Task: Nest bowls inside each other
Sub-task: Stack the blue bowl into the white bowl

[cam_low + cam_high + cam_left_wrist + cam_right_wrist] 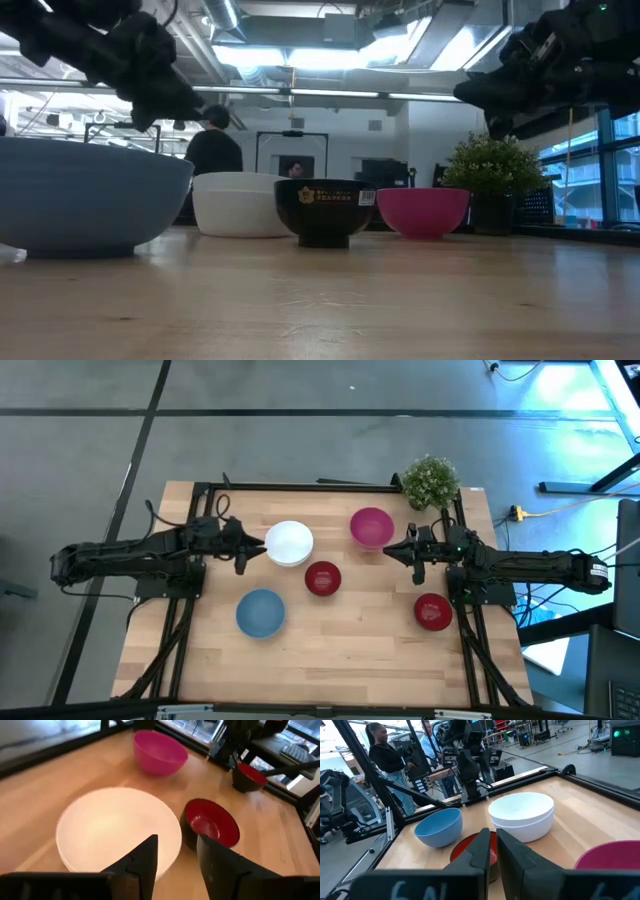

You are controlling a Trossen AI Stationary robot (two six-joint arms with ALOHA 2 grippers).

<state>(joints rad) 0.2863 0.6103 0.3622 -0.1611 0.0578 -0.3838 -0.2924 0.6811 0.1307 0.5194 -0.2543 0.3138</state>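
Left gripper (262,546) well above and just left of white bowl (289,543) rim — fingers apart

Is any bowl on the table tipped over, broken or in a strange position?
Nothing stands out. The white bowl, blue bowl, pink bowl and both dark red bowls stand upright and apart on the table. The potted plant stands upright at the far corner.
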